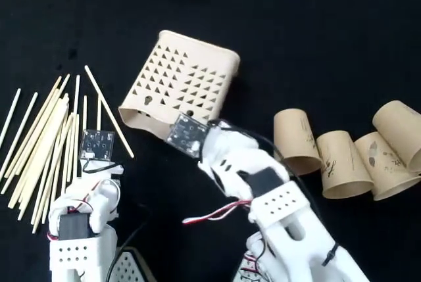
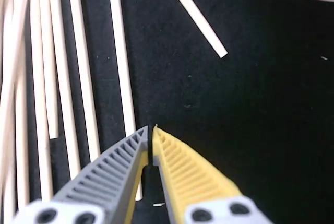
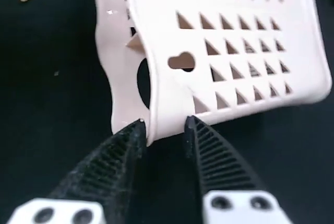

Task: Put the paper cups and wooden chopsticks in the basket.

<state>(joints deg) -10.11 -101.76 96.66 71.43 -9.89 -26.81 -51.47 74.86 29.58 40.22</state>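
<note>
Two grippers. Left gripper [image 2: 150, 129] pressed together, chopsticks [image 1: 46, 137] at its 9 o'clock. Right gripper [image 3: 164, 124] spread at the rim of the basket [image 1: 184, 78], which lies sideways at its 12 o'clock. Paper cups [image 1: 342, 164] at its 3 o'clock.

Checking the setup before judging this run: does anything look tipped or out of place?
Yes. The basket lies tipped on its side, perforated wall up, with the right gripper open astride its rim. The four paper cups lie on their sides, and the chopsticks are scattered loose.
</note>
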